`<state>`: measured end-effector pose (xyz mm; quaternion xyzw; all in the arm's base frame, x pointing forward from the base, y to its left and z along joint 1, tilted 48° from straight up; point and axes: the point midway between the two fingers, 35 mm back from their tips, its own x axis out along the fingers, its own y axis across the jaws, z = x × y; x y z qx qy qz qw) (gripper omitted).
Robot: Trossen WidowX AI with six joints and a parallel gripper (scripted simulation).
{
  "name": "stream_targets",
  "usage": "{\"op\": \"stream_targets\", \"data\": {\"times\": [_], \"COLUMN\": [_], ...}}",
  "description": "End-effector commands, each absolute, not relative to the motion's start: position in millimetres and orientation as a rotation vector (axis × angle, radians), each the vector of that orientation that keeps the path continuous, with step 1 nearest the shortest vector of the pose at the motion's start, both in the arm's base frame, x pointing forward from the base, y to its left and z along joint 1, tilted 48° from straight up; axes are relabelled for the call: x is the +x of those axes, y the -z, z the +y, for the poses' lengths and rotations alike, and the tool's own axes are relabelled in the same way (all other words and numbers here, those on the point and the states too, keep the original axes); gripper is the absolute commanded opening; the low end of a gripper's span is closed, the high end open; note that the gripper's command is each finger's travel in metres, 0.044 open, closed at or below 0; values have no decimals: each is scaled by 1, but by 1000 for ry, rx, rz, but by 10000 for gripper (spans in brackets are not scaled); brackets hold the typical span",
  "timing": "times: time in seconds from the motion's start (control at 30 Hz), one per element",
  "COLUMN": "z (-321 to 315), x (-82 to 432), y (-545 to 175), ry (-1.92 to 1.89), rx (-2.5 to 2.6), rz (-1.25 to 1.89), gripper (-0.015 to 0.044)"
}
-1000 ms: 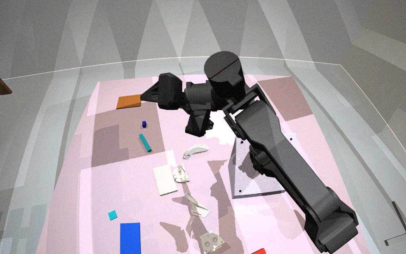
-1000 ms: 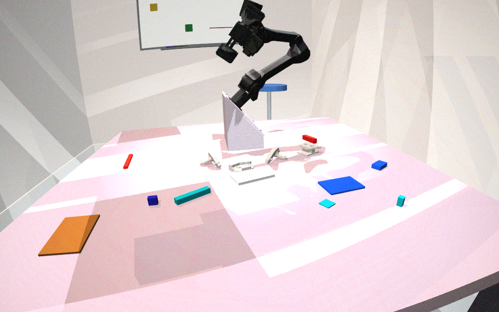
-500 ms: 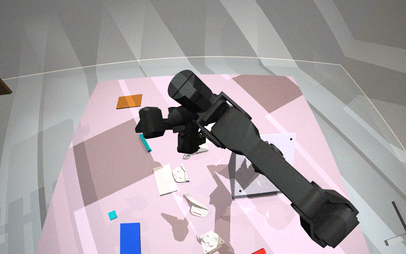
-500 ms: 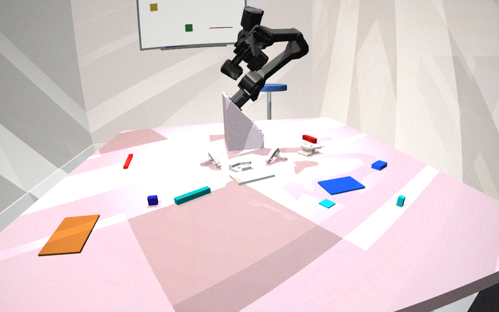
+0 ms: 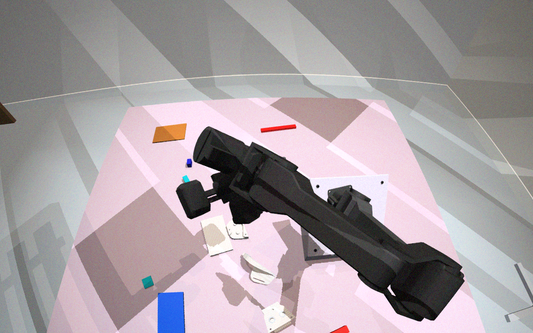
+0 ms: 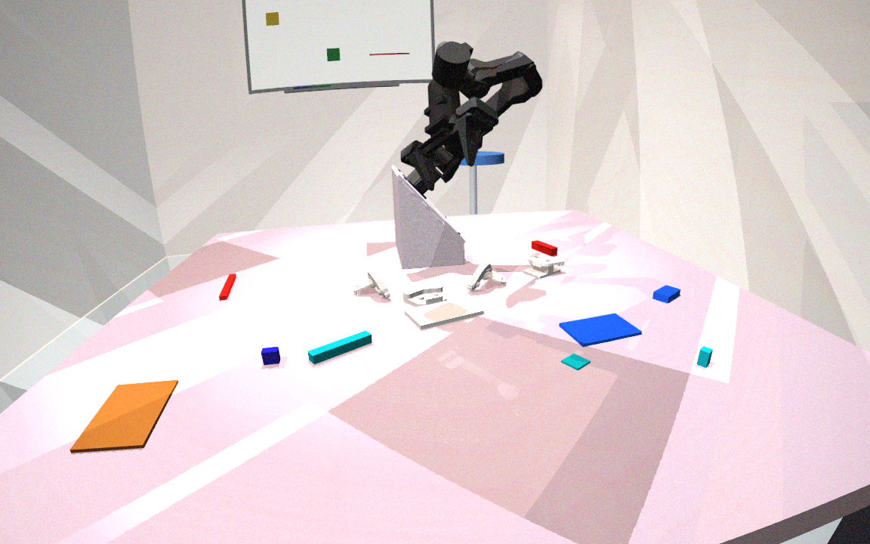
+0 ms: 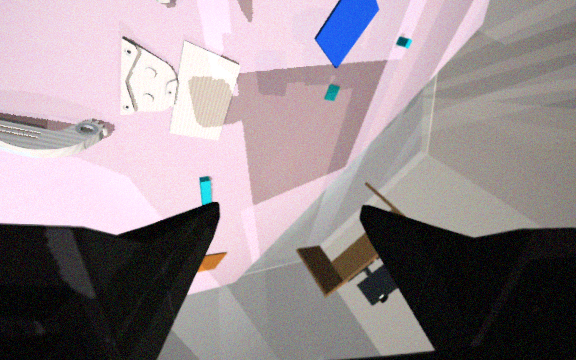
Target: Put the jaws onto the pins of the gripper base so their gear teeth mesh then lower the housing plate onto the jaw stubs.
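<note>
My gripper [image 7: 292, 210] is open and empty, raised above the table. The white gripper base [image 5: 237, 230] [image 6: 427, 298] [image 7: 149, 85] lies with its pins up, beside a flat pale rectangular slab [image 5: 223, 247] [image 6: 424, 321] [image 7: 180, 112]. One jaw [image 5: 261, 275] [image 6: 485, 277] lies on the table on one side of the base. The other jaw [image 6: 375, 286] [image 7: 43, 140] lies on the opposite side, hidden by the arm in the top view. The housing plate [image 5: 276, 317] [image 6: 544, 262] lies apart, farther along the table. Neither jaw is on the base.
The arm's pale wedge mount [image 5: 372, 186] [image 6: 424, 236] stands behind the parts. Around them lie a cyan bar [image 6: 340, 347] [image 7: 206, 191], a navy cube [image 5: 189, 162] [image 6: 270, 356], an orange plate [image 5: 170, 132] [image 6: 124, 415], a blue plate [image 5: 171, 312] [image 6: 600, 329] and red bars [image 5: 278, 128] [image 6: 544, 247].
</note>
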<state>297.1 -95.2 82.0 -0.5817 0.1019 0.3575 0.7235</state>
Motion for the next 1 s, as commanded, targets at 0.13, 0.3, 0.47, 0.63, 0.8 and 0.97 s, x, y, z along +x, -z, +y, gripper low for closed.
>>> {"op": "stream_targets", "data": {"times": [0.13,0.3,0.47,0.63,0.8,0.97], "z": [-57,-32,-8,16,39,57], "x": [298,295,290,282,272,262], "y": [-66,-57,-48,-41,-34,-29], "ry": [-971,-1090,-1210,-1331,-1452,-1556], "rx": [-1275,-1267,-1257,-1244,-1228,-1212], "rz": [178,142,104,64,22,-15], "gripper": [440,440,440,440,440,440]}}
